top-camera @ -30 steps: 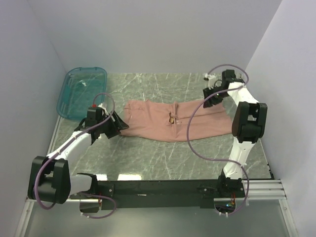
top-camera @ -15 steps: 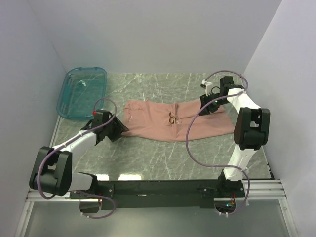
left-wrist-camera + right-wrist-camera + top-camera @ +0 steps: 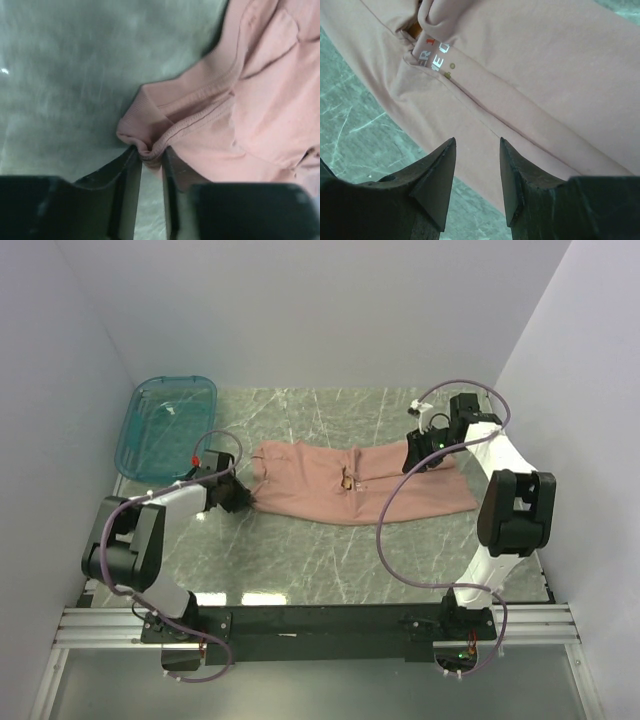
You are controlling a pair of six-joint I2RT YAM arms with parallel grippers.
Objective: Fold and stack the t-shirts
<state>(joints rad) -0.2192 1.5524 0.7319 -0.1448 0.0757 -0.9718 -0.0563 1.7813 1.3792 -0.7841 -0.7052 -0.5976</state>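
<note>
One dusty-pink t-shirt (image 3: 350, 490) lies on the green marbled table (image 3: 330, 560). From above it is spread wide from left to right across the middle, rumpled, with a small print near its centre. The left gripper (image 3: 241, 498) sits low at the shirt's left edge. The right gripper (image 3: 416, 456) is over the shirt's upper right part. A translucent teal bin (image 3: 168, 426) stands at the far left corner, well apart from the cloth.

Left wrist: the two fingers (image 3: 129, 185) are nearly together, pinching a bunched corner of stitched hem at their tips. The rest of the shirt runs off to the upper right, with bare table to the left.

Right wrist: the fingers (image 3: 440, 170) are spread apart above pink cloth — a fold with white text (image 3: 432, 56) lies at upper left. The tips do not touch the cloth.
</note>
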